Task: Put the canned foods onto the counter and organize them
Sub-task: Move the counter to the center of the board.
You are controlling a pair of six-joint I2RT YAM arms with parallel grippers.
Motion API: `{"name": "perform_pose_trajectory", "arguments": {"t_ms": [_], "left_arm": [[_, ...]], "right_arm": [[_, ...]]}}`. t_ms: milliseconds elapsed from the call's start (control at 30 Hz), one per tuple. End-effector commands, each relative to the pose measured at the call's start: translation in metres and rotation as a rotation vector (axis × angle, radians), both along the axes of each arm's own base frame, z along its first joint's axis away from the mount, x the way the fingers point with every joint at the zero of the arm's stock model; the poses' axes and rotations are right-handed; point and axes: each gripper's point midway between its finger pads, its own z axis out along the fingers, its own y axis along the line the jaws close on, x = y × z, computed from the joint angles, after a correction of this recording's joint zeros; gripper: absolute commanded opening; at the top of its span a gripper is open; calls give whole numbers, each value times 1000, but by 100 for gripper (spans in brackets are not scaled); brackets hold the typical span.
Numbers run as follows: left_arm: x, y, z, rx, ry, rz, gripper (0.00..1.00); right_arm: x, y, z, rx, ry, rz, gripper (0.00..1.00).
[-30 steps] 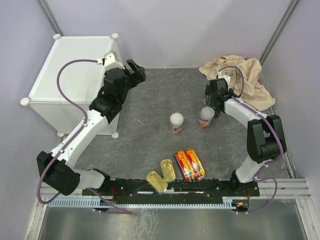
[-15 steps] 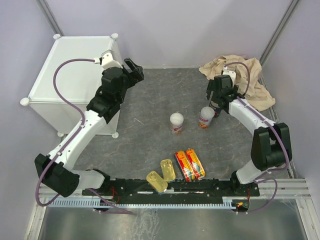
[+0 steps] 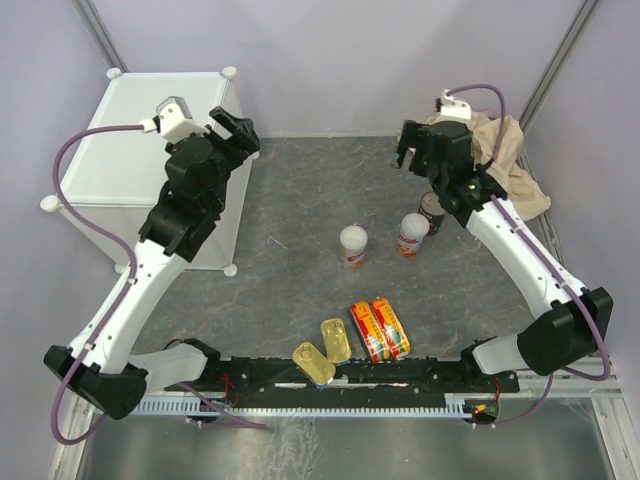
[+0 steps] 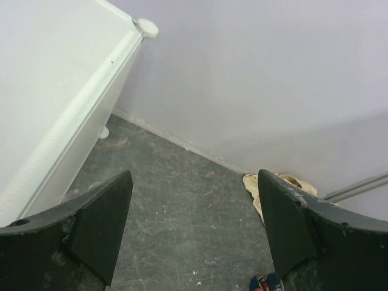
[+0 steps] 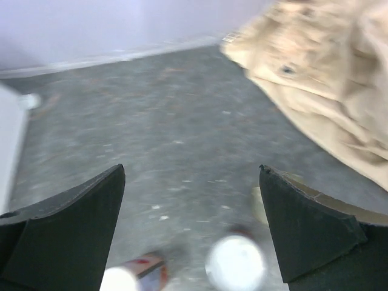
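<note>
Two white-and-red cans stand mid-floor, with a dark can just behind the right one. Two red-yellow tins and two gold tins lie near the front rail. The white counter stands far left, with nothing on its top. My left gripper hangs open and empty by the counter's far right corner. My right gripper is open and empty, raised behind the cans; the right wrist view shows two blurred can tops below it.
A beige cloth lies crumpled in the far right corner and shows in both wrist views. Purple walls close the back and sides. The black rail with the arm bases runs along the near edge.
My right gripper has risen up and back from the dark can, with its jaws wider. My left gripper has swung left and up towards the counter's corner, still open.
</note>
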Motion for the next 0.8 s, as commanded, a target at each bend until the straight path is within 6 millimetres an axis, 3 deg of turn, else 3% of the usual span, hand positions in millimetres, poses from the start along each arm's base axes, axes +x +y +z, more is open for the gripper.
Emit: {"name": "perform_pose_trajectory", "arguments": {"t_ms": [0,133,367,567,767], "left_arm": [[-19,22,25,-7,-54,68,90],[-31,36,23,17,-46,111,90],[-58,72,30,59,-59,230,90],[-82,97,24,66,-63,309,89],[-106,118,22,76,-64,371,85]], "right_arm": [[-21,85,58,83,-109,235,99],[-45,166,70,218,-122,424,99],[-87,278,92,444,-123,697,98],[-124,350,100,581,-72,858,97],[-145,401,100,690,-23,949,97]]}}
